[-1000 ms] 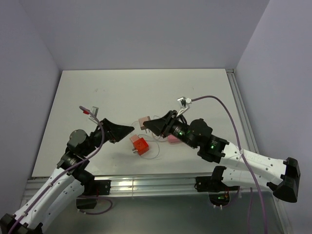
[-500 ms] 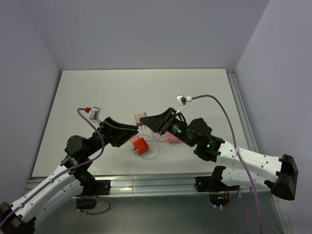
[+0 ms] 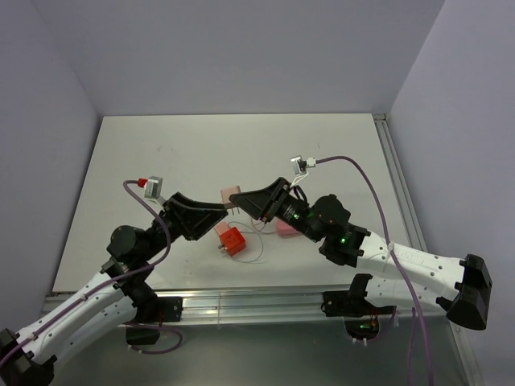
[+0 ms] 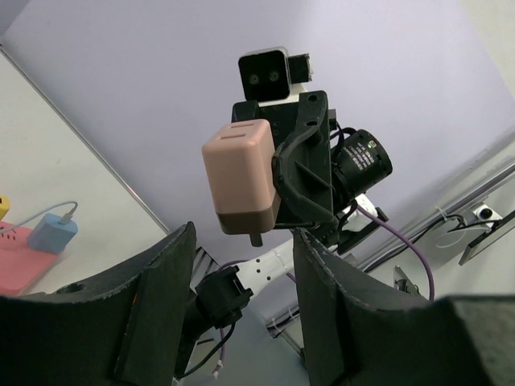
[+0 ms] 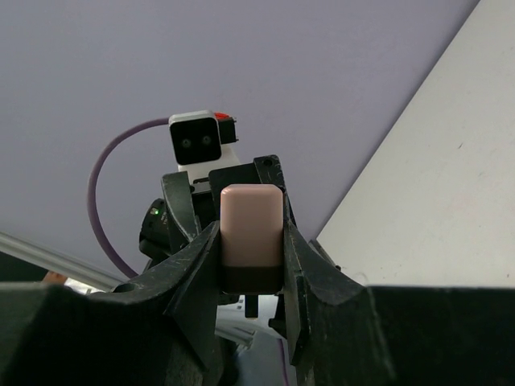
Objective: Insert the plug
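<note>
From above, the right gripper holds the pink plug in the air over the white table, nose to nose with the left gripper; an orange block lies below. This looks like a mid-air handover. Left wrist: its own fingers gape, empty, the plug just beyond them; next they would need to advance squarely and close. Right wrist: jaws clamped on the plug's sides, lavender wall behind
</note>
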